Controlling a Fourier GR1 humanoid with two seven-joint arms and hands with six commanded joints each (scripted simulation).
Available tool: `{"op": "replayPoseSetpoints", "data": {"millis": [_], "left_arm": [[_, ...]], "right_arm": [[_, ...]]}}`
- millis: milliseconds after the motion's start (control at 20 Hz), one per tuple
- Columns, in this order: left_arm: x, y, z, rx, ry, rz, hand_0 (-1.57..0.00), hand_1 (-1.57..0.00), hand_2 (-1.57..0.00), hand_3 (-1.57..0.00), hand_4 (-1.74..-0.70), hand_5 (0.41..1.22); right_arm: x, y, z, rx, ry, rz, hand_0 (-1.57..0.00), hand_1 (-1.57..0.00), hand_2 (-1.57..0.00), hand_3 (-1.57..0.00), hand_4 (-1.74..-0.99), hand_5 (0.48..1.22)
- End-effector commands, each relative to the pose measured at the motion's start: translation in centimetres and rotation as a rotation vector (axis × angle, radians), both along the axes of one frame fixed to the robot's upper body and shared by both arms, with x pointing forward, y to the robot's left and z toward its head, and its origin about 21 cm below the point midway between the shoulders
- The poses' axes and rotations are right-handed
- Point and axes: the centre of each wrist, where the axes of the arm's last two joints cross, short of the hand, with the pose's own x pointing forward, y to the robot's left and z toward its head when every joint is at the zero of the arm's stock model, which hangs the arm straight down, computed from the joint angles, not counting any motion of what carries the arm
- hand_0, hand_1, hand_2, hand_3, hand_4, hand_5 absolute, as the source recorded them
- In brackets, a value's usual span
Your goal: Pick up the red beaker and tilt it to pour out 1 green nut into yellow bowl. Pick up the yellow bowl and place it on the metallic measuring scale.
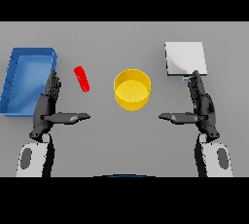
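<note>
My left hand [47, 105] and right hand [202, 105] hover flat and empty over the grey counter [124, 140], thumbs inward, flanking the round yellow bowl [132, 89], with the slim red beaker [81, 79] just beyond my left fingers, ready for grasping, and the square metallic measuring scale [185, 58] beyond my right

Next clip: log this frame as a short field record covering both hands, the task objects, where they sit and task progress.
left hand: open, fingers straight, thumb out, holding nothing, beside the blue tray
right hand: open, fingers straight, holding nothing, just below the scale
red beaker: on the table, tilted or lying, right of the left hand, untouched
yellow bowl: mid-table between the hands, looks empty
metallic measuring scale: far right, nothing on it
blue tray: far left
green nut: not visible
progress: no step begun
</note>
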Motion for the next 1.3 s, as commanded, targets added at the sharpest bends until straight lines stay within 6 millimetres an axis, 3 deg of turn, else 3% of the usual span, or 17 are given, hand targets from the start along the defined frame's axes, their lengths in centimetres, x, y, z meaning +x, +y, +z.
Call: {"op": "replayPoseSetpoints", "data": {"millis": [0, 250, 300, 400, 650, 1000, 1250], "left_arm": [[-0.1, 0.0, 0.0, -0.001, -0.002, 0.000, 0.00, 0.00, 0.00, 0.00, -1.14, 0.660], [-1.1, -0.5, 0.0, -0.004, -0.011, -0.006, 0.00, 0.00, 0.00, 0.00, -1.14, 0.660], [-2.3, -0.5, 0.3, 0.074, -0.049, -0.044, 0.00, 0.00, 0.00, 0.00, -1.14, 0.660], [-4.1, -0.4, 1.4, 0.152, -0.077, -0.076, 0.00, 0.00, 0.00, 0.00, -1.14, 0.660], [-4.5, -1.0, 2.6, 0.198, -0.012, -0.102, 0.00, 0.00, 0.00, 0.00, -1.14, 0.652], [-0.4, -0.6, 0.8, 0.201, 0.054, -0.111, 0.00, 0.00, 0.00, 0.00, -1.17, 0.648], [3.4, -1.0, -0.5, 0.225, 0.071, -0.132, 0.00, 0.00, 0.00, 0.00, -1.18, 0.637]], "right_arm": [[0.0, 0.1, 0.0, 0.001, -0.001, -0.001, 0.00, 0.00, 0.00, 0.00, -1.071, 0.578], [-0.1, 0.6, 0.1, 0.004, -0.003, 0.000, 0.00, 0.00, 0.00, 0.00, -1.071, 0.578], [-0.7, 0.2, 0.8, -0.154, -0.093, 0.003, 0.00, 0.00, 0.00, 0.00, -1.071, 0.578], [-2.0, 0.6, 1.0, -0.300, -0.163, 0.028, 0.00, 0.00, 0.00, 0.00, -1.066, 0.576], [-2.6, 1.1, 1.5, -0.317, -0.147, 0.054, 0.00, 0.00, 0.00, 0.00, -1.118, 0.600], [-2.8, 1.2, 1.2, -0.250, -0.155, 0.092, 0.00, 0.00, 0.00, 0.00, -1.209, 0.627], [-2.8, 0.9, 1.7, -0.242, -0.157, 0.092, 0.00, 0.00, 0.00, 0.00, -1.229, 0.626]]}}
